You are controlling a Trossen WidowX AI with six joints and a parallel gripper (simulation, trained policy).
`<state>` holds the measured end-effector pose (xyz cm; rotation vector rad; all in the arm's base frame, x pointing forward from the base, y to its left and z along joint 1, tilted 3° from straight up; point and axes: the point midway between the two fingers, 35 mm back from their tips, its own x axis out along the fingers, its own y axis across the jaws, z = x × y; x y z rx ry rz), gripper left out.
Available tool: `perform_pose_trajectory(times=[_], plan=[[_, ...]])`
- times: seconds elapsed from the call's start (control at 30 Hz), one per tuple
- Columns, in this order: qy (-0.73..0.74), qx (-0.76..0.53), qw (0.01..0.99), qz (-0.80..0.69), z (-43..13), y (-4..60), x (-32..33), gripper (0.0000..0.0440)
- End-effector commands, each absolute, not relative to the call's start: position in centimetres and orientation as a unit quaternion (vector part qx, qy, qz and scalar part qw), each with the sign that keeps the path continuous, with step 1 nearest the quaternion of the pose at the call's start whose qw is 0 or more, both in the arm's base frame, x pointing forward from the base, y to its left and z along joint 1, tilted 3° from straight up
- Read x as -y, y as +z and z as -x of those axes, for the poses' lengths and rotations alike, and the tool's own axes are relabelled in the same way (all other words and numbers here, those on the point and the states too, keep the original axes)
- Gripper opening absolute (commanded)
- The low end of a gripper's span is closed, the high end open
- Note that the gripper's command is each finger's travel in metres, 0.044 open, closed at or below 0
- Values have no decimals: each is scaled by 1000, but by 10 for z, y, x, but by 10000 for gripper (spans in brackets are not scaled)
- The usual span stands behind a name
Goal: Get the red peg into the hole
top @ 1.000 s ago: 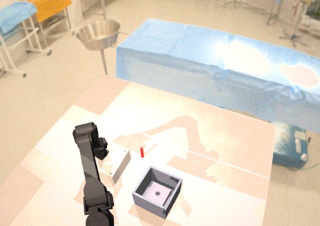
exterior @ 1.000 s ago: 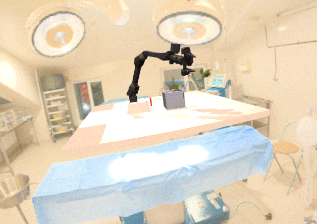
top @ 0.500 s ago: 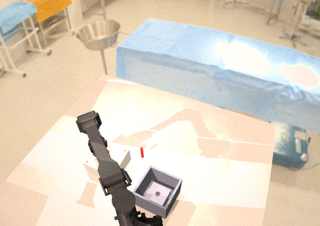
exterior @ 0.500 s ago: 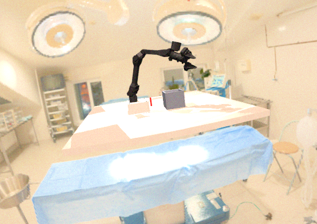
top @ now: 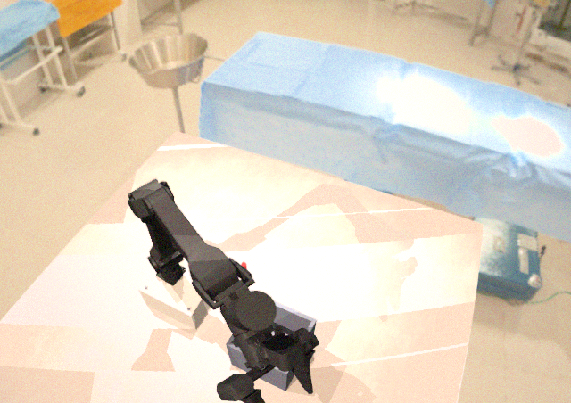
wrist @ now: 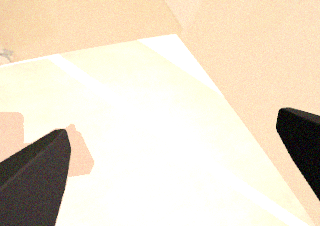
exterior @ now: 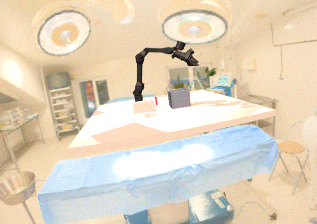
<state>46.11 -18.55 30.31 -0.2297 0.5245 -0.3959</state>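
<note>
The red peg (top: 244, 265) (exterior: 156, 100) stands roughly upright on the table, between the pale block and the box in the exterior view. In the top view only its upper end shows past the arm. The grey open box (top: 294, 317) (exterior: 180, 98) stands on the table, partly covered by the arm in the top view. The plate and its hole are hidden. My gripper (top: 285, 396) (exterior: 198, 63) (wrist: 177, 128) is open and empty, high above the table and out past the box, away from the peg. No peg or box shows in the wrist view.
A pale block (top: 170, 307) (exterior: 144, 106) sits near the arm's base, on the side of the peg away from the box. The table (top: 415, 279) (exterior: 123, 132) (wrist: 150, 161) ends at a corner in the wrist view. A blue-draped table (top: 285, 113) (exterior: 102, 180) stands beyond it.
</note>
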Motion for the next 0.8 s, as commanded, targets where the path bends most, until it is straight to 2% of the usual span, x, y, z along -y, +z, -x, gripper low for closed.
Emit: perform_pose_trajectory(times=[0.0,0.37,0.77], plan=[[-166,-263,949,41,-458,295,146,417],[-101,-318,934,-125,-434,266,46,412],[-62,-429,862,-263,-377,225,-48,410]])
